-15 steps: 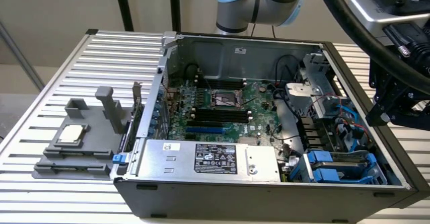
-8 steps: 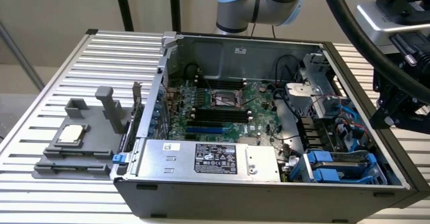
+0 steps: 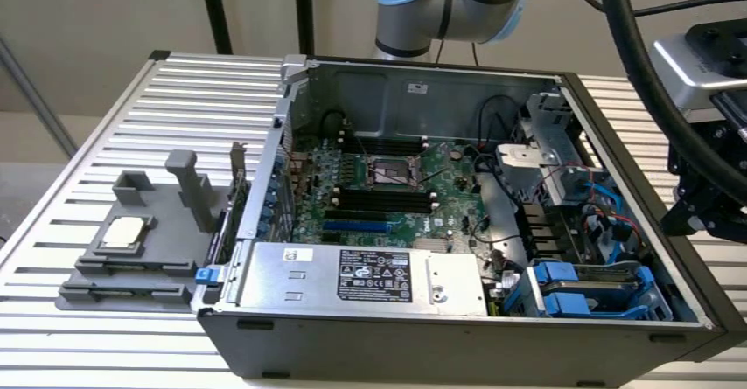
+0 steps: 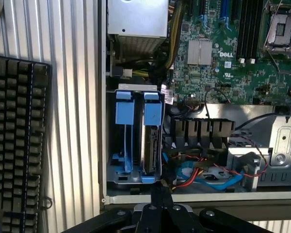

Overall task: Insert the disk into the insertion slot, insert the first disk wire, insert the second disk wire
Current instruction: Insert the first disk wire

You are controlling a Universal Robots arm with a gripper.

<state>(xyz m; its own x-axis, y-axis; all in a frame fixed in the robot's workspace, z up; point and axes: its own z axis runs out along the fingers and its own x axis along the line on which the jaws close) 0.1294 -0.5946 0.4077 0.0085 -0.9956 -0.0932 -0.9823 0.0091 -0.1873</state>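
Inside the insertion slot (image 4: 109, 145) the disk (image 4: 152, 141) stands edgewise, lengthwise toward the closed gripper (image 4: 161, 189).

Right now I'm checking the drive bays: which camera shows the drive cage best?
The wrist view: it looks straight down into the drive cage, showing both bays and their blue clips. The exterior view shows the cage slantwise at the computer case's corner, bays partly hidden.
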